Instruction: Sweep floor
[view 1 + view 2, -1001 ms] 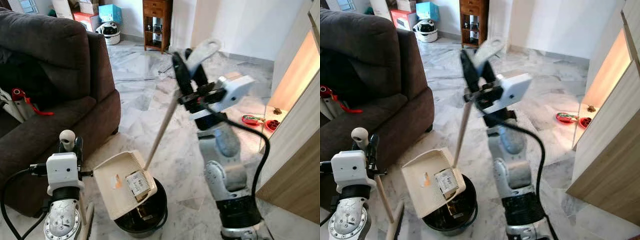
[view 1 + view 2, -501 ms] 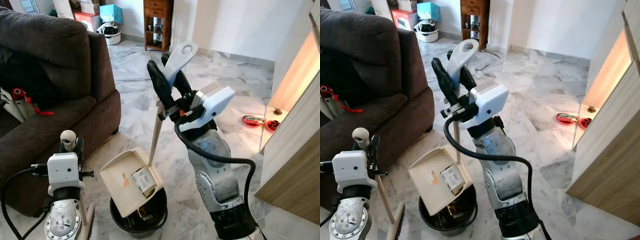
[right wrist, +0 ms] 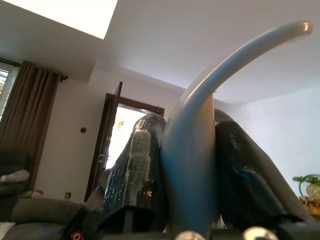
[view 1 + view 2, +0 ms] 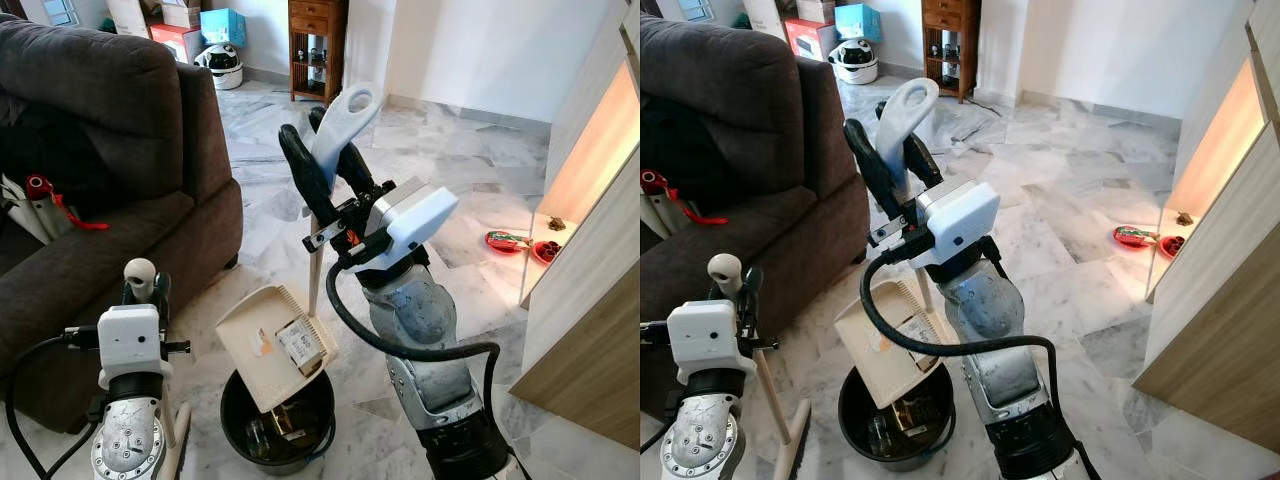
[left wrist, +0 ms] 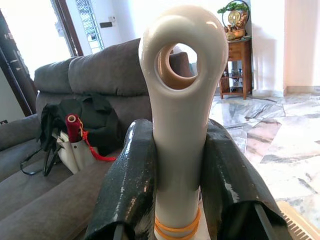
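Note:
My right gripper is shut on the white looped top of the dustpan handle, held high in mid-scene. Its wooden stick runs down to the cream dustpan. The pan tilts steeply above a black bin. A small labelled box and an orange scrap lie in the pan. At lower left my left gripper is shut on the broom handle, whose stick slants down to the floor. The left wrist view has the white broom handle between both fingers, and the right wrist view the curved dustpan handle.
A dark brown sofa fills the left, with a red-strapped bag on its seat. A wooden cabinet lines the right. Red items lie on the marble floor near it. A wooden stand and boxes sit at the back.
My right arm has swung the dustpan handle leftward and more upright. The dustpan has shifted right and away, uncovering more of the bin. The left arm has stayed put.

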Available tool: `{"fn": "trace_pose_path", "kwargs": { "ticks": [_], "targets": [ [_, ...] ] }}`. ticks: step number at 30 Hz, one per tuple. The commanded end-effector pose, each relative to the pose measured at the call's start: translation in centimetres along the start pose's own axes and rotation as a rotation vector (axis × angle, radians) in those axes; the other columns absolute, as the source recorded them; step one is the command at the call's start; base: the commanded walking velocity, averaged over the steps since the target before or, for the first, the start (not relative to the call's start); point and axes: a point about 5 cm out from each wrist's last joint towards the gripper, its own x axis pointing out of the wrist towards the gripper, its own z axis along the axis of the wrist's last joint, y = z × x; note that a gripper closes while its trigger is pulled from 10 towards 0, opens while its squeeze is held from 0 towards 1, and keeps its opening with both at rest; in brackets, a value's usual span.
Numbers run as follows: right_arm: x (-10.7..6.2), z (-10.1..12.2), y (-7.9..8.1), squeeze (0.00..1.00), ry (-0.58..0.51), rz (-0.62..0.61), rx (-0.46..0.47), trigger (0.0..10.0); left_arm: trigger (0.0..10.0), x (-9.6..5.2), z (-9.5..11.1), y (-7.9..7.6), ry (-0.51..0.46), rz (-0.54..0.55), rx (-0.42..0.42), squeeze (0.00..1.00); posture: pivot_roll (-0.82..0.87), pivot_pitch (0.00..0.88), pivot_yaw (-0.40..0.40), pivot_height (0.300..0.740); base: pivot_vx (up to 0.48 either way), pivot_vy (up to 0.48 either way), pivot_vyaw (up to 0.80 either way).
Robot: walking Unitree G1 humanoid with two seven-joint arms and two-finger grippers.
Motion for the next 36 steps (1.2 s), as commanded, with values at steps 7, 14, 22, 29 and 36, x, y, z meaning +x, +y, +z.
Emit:
{"fn": "trace_pose_path", "kwargs": {
  "ticks": [7, 14, 22, 29, 36],
  "targets": [
    [0.5, 1.9, 1.0, 0.00, -0.113, 0.063, -0.118, 10.0, 10.0, 0.4, 0.8, 0.0, -0.055, -0.016, 0.035, 0.00, 0.11, 0.000, 0.019, 0.740, 0.000, 0.000, 0.00],
    [0.5, 1.9, 1.2, 0.00, -0.122, 0.091, -0.154, 10.0, 10.0, 0.4, 0.8, -0.1, -0.057, -0.017, 0.034, 0.00, 0.11, 0.000, 0.018, 0.740, 0.000, 0.000, 0.00],
    [0.5, 2.0, 1.4, 0.00, -0.133, 0.110, -0.172, 10.0, 10.0, 0.4, 0.8, -0.1, -0.059, -0.017, 0.036, 0.00, 0.11, 0.000, 0.018, 0.740, 0.000, 0.000, 0.00],
    [0.5, 1.9, 1.6, 0.00, -0.132, 0.132, -0.191, 10.0, 10.0, 0.4, 0.7, -0.1, -0.058, -0.018, 0.036, 0.00, 0.11, 0.000, 0.018, 0.740, 0.000, 0.000, 0.00],
    [0.4, 1.7, 1.7, 0.00, -0.120, 0.150, -0.192, 10.0, 10.0, 0.4, 0.7, -0.2, -0.057, -0.020, 0.035, 0.00, 0.11, 0.000, 0.017, 0.740, 0.000, 0.000, 0.00]
  ]
}}
